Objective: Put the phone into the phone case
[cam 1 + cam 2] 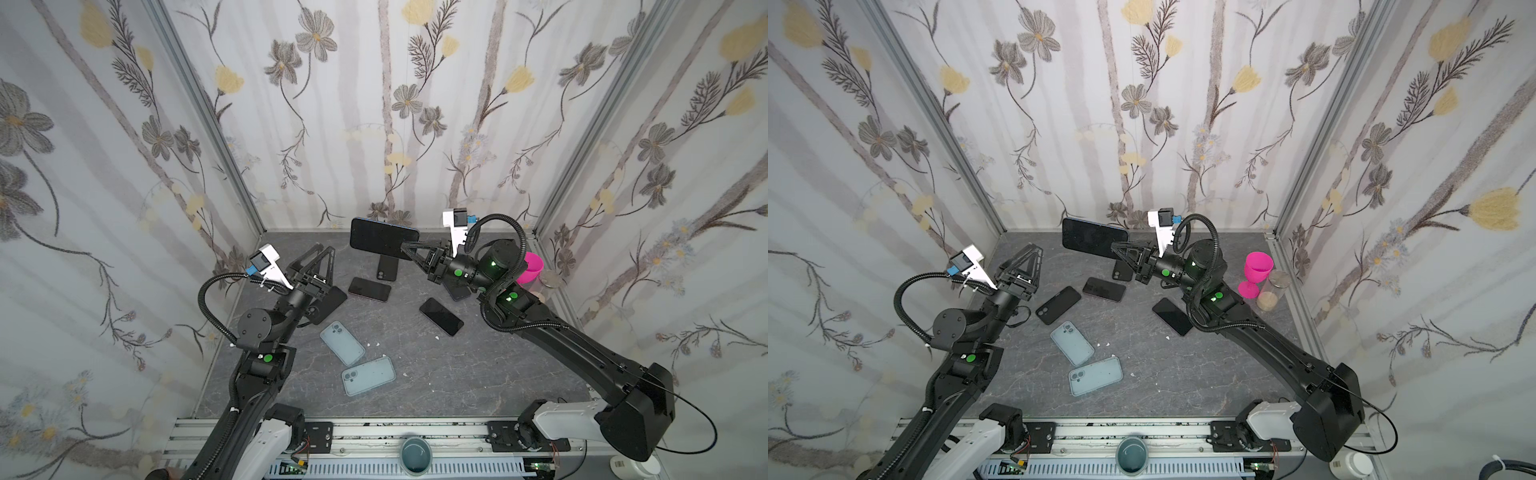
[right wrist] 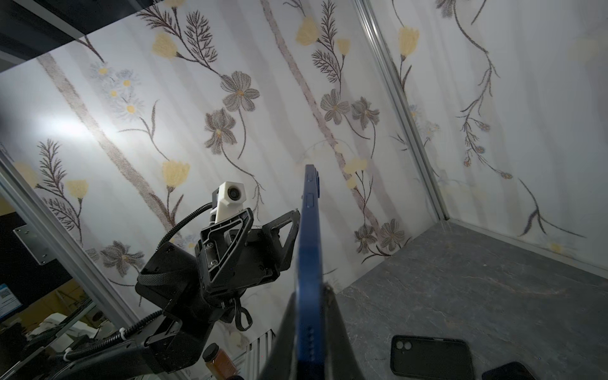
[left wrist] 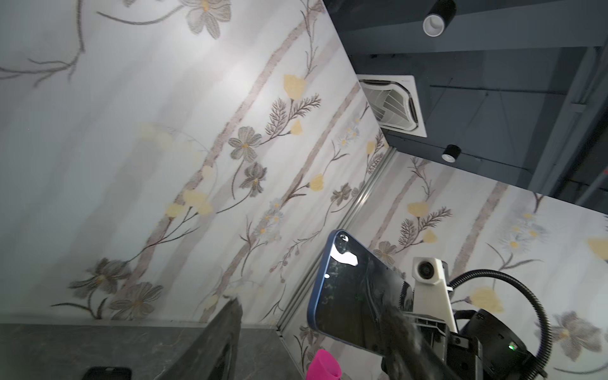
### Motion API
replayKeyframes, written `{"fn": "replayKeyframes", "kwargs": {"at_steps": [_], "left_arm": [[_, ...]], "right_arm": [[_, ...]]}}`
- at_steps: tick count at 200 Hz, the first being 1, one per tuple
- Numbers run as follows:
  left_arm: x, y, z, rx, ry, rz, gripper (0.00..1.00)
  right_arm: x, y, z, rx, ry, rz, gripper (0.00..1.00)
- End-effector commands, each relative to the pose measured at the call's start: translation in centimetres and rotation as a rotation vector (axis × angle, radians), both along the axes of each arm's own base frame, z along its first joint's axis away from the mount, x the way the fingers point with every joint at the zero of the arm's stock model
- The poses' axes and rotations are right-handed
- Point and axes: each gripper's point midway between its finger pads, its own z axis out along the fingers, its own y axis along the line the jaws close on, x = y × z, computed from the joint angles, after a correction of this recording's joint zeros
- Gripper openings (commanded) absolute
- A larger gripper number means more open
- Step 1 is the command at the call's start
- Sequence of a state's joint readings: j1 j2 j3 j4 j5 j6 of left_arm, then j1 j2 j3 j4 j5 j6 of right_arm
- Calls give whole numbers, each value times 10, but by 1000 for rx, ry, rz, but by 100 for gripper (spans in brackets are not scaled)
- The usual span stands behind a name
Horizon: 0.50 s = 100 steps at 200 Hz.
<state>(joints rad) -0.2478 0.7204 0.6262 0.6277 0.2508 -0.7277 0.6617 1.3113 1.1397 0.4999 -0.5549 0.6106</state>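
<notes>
A blue-edged phone (image 1: 382, 239) (image 1: 1092, 239) hangs in the air near the back wall, screen dark. My right gripper (image 1: 405, 248) (image 1: 1115, 248) (image 2: 309, 294) is shut on one end of it; the right wrist view shows the phone (image 2: 309, 237) edge-on between the fingers. My left gripper (image 1: 326, 248) (image 1: 1034, 248) (image 3: 306, 302) stands open and empty to the phone's left, apart from it. The phone (image 3: 352, 296) shows in the left wrist view. A black phone case (image 1: 328, 305) (image 1: 1058, 304) lies below the left gripper. Two pale blue cases (image 1: 342, 343) (image 1: 368, 375) lie mid-table.
Another black case (image 1: 386, 268) (image 2: 431, 357) lies at the back. Two dark phones (image 1: 369, 289) (image 1: 441, 316) lie flat on the grey table. A pink goblet (image 1: 1256, 274) and a glass jar (image 1: 1273, 291) stand by the right wall. Floral walls enclose three sides.
</notes>
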Motion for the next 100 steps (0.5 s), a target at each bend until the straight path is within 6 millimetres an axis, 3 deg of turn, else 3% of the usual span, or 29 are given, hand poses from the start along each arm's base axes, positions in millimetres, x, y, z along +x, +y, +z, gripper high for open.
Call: {"fn": "replayKeyframes", "kwargs": {"at_steps": [1, 19, 45, 66, 100], "left_arm": [[19, 20, -42, 75, 194, 162, 63], [22, 13, -75, 149, 340, 133, 60], [16, -17, -145, 244, 598, -2, 59], [-6, -52, -196, 318, 754, -122, 59], [-41, -97, -255, 368, 925, -285, 59]], "right_arm": [[18, -15, 5, -13, -2, -148, 0], [31, -26, -6, -59, 30, -253, 0], [42, -43, -18, -106, 48, -363, 0], [45, -52, -19, -118, 46, -408, 0], [46, -62, -18, -130, 36, -455, 0]]}}
